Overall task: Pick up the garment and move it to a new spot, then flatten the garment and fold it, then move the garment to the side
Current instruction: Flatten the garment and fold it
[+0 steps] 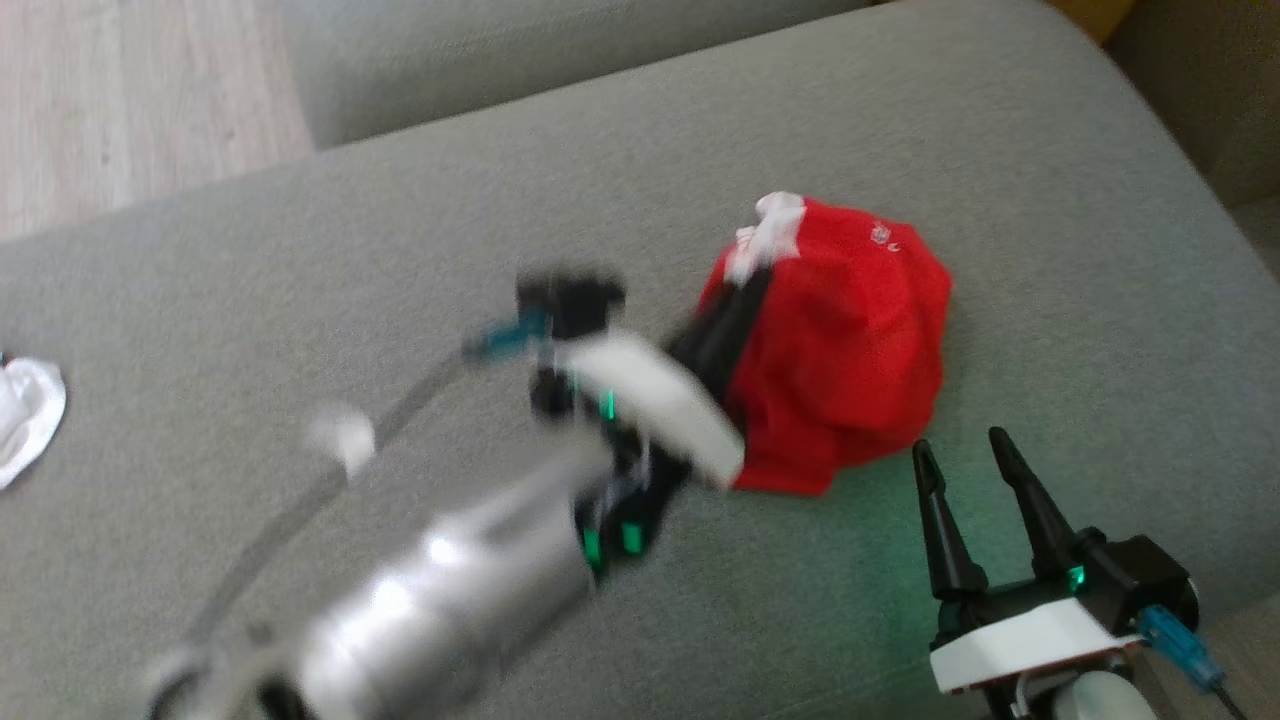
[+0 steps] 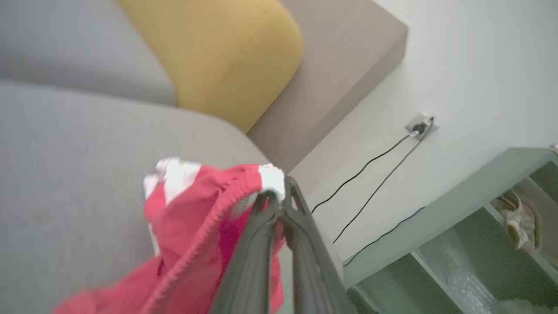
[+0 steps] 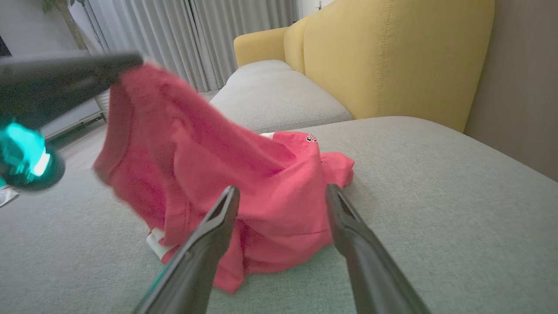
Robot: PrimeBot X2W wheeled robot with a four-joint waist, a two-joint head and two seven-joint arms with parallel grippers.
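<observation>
Garment (image 1: 840, 350) bunched, left end effector (image 2: 279, 196) (blurred) clamped

I look down on a grey sofa seat (image 1: 300, 250), a crumpled white cloth (image 1: 25, 415) lying on it at my left and pale wooden floor (image 1: 130, 90) beyond. A yellow cushion (image 2: 218, 52) backs the sofa; two black cables (image 2: 370, 174) run from a wall socket (image 2: 419, 126) near a pale green shelf (image 2: 457, 205)

Home liv. rm: grey sofa (image 1: 300, 250), yellow backrest (image 3: 392, 56), curtains (image 3: 174, 35), wood floor (image 1: 130, 90), wall socket (image 2: 419, 126) w/ cords.
</observation>
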